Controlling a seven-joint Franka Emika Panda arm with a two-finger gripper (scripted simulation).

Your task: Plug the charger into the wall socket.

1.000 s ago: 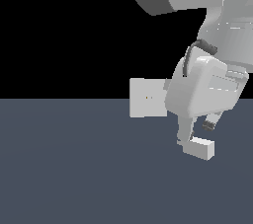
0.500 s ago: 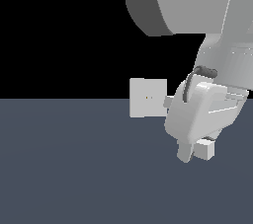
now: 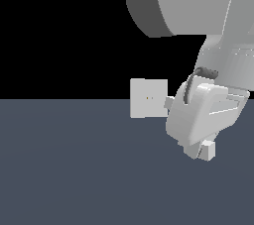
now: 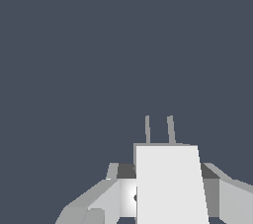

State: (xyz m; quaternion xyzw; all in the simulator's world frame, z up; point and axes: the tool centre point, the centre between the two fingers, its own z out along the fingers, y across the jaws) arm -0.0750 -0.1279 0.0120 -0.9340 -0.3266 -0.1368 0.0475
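Observation:
The charger (image 3: 208, 150) is a small white block, seen just below the tilted hand in the exterior view. My gripper (image 3: 200, 152) is shut on it. In the wrist view the charger (image 4: 168, 183) fills the gap between my fingers (image 4: 96, 203), and its two thin prongs (image 4: 170, 129) point away from the hand. The wall socket (image 3: 148, 98) is a flat upright white square plate with two tiny holes. It stands to the exterior view's left of the hand, which covers its right edge. The socket is out of the wrist view.
A dark grey floor (image 3: 74, 169) spreads under everything, and it is all the wrist view shows beyond the charger. The arm's large grey links (image 3: 198, 1) fill the exterior view's upper right. The background above the floor is black.
The hand has come lower around the charger, so its body now hides most of the fingers. The charger has stayed at about the same spot. The socket has not moved.

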